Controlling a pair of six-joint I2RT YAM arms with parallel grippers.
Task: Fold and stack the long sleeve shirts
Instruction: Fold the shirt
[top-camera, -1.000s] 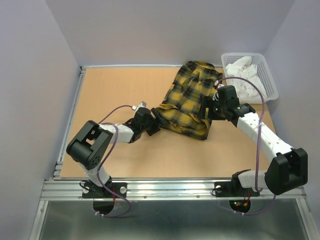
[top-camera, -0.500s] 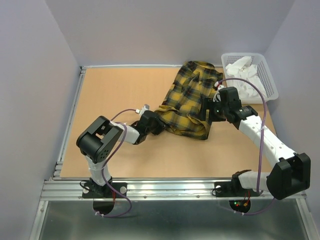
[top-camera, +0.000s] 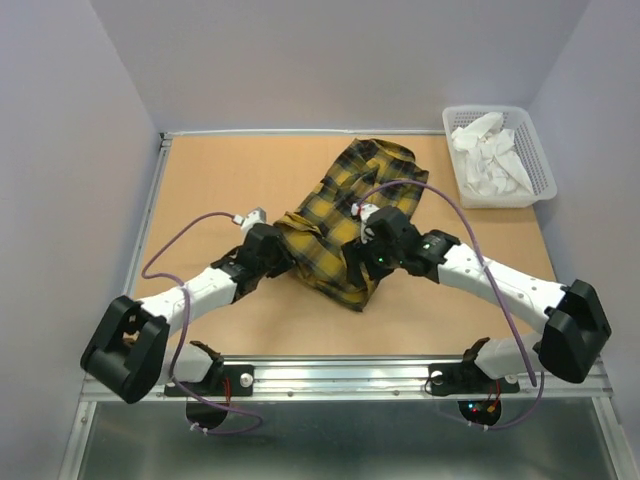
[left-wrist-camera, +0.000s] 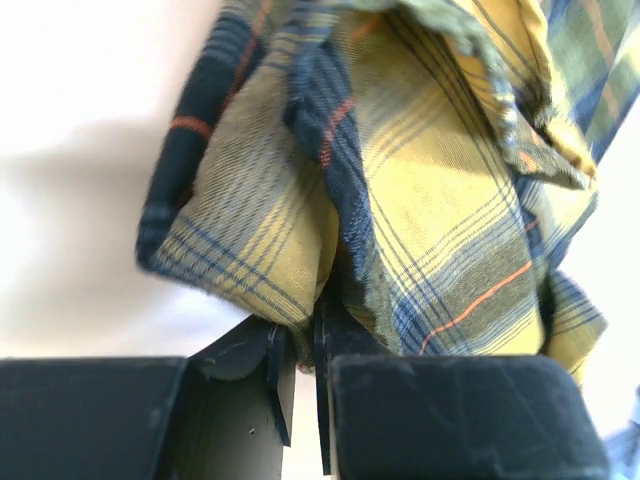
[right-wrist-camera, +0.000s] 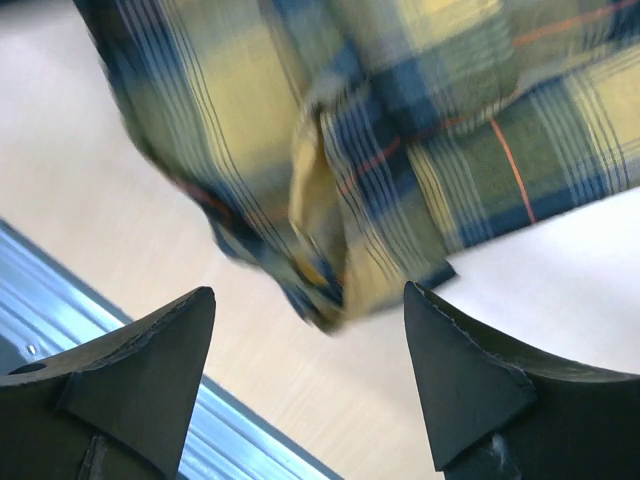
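One yellow and dark plaid long sleeve cloth shirt (top-camera: 335, 200) lies bunched up mid tan worktop (top-camera: 220, 180), between both arms. Left fingers (left-wrist-camera: 282, 365) clenched on fold at shirt's left edge, cloth pinched in narrow gap. Right fingers (right-wrist-camera: 140, 370) spread wide, released, at shirt's near right edge. White plastic mesh basket (top-camera: 545, 170) of white cloths sits far right corner, well apart.

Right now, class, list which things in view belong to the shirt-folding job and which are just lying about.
Belong to the job: plaid shirt; left gripper, shut on its edge; right gripper, open.
Lying about: white basket; white cloths inside it.
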